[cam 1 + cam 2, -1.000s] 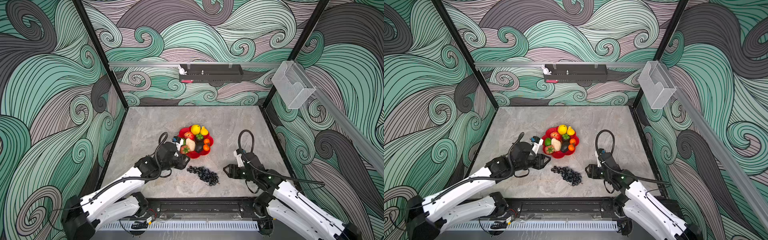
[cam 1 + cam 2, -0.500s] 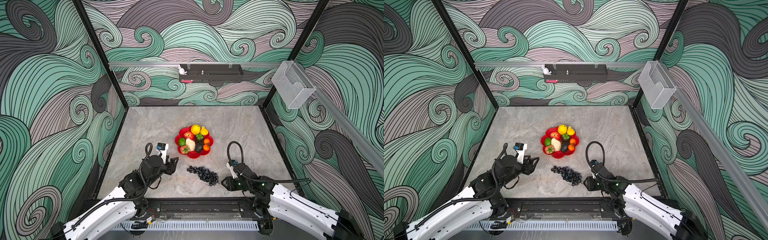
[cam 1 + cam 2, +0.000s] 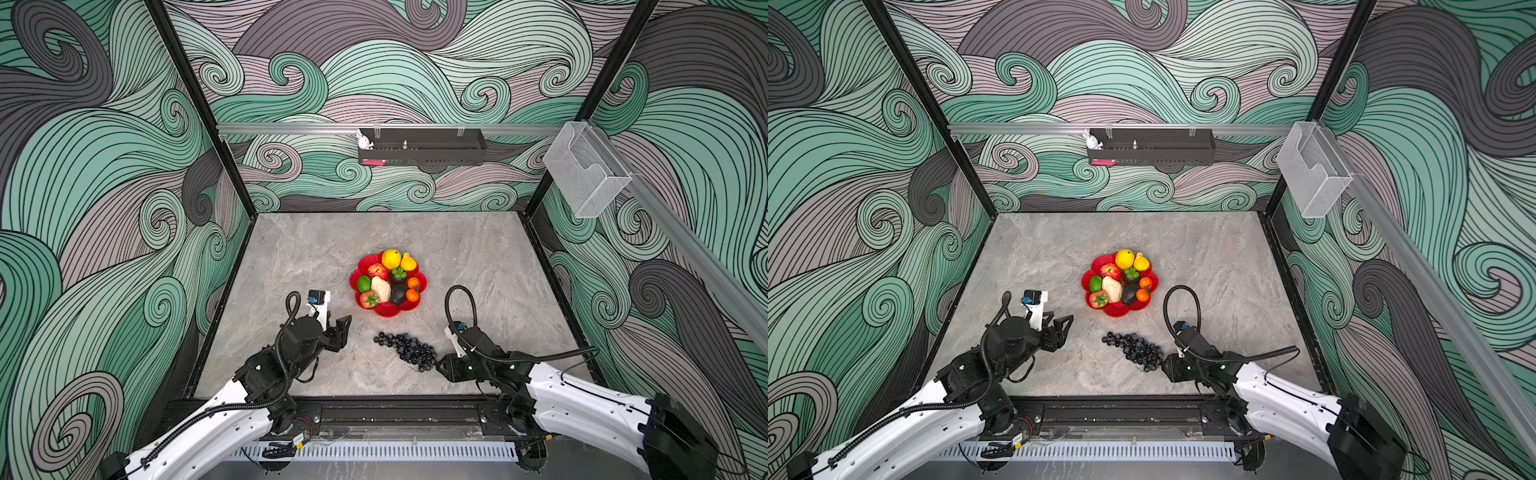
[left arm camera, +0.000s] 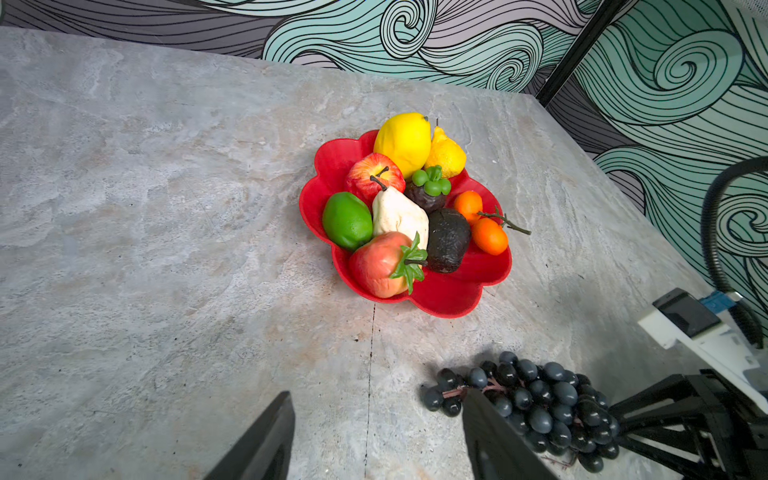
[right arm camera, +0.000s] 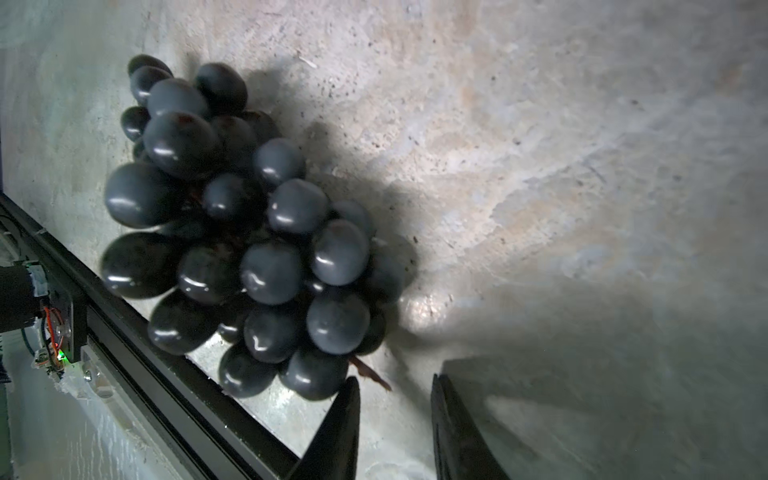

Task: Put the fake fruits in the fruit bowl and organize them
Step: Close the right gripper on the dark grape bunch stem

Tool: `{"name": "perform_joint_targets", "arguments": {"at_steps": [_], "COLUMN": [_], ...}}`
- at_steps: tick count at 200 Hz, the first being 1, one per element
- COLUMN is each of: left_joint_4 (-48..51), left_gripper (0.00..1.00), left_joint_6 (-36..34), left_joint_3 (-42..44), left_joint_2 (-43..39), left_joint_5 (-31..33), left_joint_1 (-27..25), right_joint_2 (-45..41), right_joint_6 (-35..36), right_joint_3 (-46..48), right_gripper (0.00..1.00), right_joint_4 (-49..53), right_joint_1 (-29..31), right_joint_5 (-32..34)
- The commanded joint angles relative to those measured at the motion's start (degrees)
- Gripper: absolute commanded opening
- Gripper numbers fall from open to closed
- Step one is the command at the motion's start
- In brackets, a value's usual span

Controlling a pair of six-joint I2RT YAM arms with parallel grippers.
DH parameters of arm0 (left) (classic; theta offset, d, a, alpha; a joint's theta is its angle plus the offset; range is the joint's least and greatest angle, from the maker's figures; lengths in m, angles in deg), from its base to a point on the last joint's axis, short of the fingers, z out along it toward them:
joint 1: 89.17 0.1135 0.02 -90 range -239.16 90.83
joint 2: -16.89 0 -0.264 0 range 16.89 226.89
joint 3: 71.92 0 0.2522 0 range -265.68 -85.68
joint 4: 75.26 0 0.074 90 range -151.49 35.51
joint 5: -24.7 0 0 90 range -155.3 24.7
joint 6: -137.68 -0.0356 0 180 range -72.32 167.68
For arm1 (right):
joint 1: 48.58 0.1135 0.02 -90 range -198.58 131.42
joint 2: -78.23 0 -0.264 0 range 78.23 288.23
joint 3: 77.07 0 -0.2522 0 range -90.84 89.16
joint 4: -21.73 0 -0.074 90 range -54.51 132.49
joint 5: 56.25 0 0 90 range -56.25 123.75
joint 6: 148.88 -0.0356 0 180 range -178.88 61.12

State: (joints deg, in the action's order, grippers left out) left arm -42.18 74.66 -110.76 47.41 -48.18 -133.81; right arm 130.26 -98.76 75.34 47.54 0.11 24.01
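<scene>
The red flower-shaped fruit bowl [image 3: 388,312] [image 3: 1119,312] [image 4: 449,299] sits mid-table and holds several fake fruits, among them a lemon [image 4: 403,139], a lime [image 4: 347,220] and a cream pear [image 4: 399,216]. A dark grape bunch [image 3: 409,351] [image 3: 1136,351] [image 4: 540,399] [image 5: 249,232] lies on the table in front of the bowl. My left gripper [image 3: 340,331] [image 3: 1060,331] [image 4: 378,395] hangs open and empty, left of the grapes. My right gripper [image 3: 440,365] [image 3: 1165,365] [image 5: 395,379] is at the bunch's near right end, jaws narrowly apart over bare table beside the brown stem [image 5: 370,372].
A black tray [image 3: 422,151] with a white figurine [image 3: 364,140] hangs on the back wall. A clear box [image 3: 584,178] is mounted at the right wall. The black front rail [image 3: 395,409] [image 5: 166,365] runs close in front of the grapes.
My left arm has drawn back from the bowl toward the front left and its jaws have opened wider. My right gripper has moved in to the grapes' end and narrowed its jaws.
</scene>
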Motion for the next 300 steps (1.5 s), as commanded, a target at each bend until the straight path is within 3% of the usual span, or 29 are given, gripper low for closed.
{"name": "perform_joint_targets", "arguments": {"at_steps": [1, 100, 187, 261, 300], "left_joint_4": [-0.80, -0.81, -0.09, -0.15, 0.12], "left_gripper": [0.67, 0.68, 0.68, 0.69, 0.69], "left_joint_6": [0.23, 0.25, 0.00, -0.22, -0.16], "left_joint_3": [-0.06, 0.12, 0.38, 0.17, 0.29], "left_joint_2": [0.05, 0.59, 0.68, 1.07, 1.01], "left_joint_5": [1.95, 2.56, 3.18, 3.13, 3.08], "left_joint_1": [0.10, 0.17, 0.35, 0.52, 0.52], "right_joint_2": [2.00, 5.83, 5.51, 5.12, -0.66], "right_joint_6": [-0.03, 0.68, 0.60, 0.14, -0.64], "right_joint_3": [0.43, -0.93, -2.02, -0.68, 1.51], "right_gripper": [0.30, 0.28, 0.15, 0.22, 0.27], "right_joint_4": [-2.72, -8.78, -10.75, -10.80, -5.75], "right_joint_1": [0.44, 0.53, 0.49, 0.53, 0.53], "right_joint_5": [-1.07, -1.36, -2.46, -2.93, -2.25]}}
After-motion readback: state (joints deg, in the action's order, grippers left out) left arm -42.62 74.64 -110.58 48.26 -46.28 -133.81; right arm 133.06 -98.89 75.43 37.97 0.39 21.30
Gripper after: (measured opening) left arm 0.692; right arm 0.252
